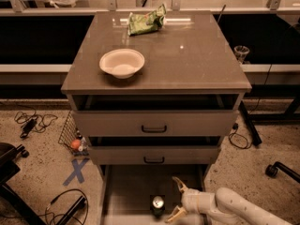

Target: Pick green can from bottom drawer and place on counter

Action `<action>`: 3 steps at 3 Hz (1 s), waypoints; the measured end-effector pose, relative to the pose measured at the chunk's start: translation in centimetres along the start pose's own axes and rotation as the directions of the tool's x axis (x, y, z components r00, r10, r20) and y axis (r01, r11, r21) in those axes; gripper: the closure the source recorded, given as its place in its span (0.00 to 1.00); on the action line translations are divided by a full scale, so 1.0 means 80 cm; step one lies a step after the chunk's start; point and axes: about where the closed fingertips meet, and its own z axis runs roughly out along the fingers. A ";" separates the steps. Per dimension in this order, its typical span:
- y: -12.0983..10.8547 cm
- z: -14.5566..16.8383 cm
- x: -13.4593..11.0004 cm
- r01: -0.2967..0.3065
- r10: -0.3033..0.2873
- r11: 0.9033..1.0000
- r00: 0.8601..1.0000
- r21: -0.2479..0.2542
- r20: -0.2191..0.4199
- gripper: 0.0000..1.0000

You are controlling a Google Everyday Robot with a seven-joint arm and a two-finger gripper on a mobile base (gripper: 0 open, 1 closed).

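Green can (pixel 158 205) stands upright in pulled-out bottom drawer (pixel 125 187). Gripper (pixel 172 199) just right of can, jaws spread open, can not yet between them.

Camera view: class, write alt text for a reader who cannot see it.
In the pulled-out grey-brown bottom drawer, a small dark green drink can stands upright, with the robot's white gripper close beside it, jaws open. On the glossy grey-brown counter above sit a white bowl and a green foil snack bag.

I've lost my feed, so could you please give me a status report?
Gripper open, low in bottom drawer, beside green can. Can upright, not yet grasped. Nothing between them.
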 end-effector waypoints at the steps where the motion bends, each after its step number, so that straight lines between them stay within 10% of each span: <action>1: -0.003 0.027 0.035 -0.024 0.024 0.999 1.000 -0.026 0.006 0.00; 3: 0.017 0.102 0.077 -0.068 0.074 0.987 0.997 -0.146 0.034 0.00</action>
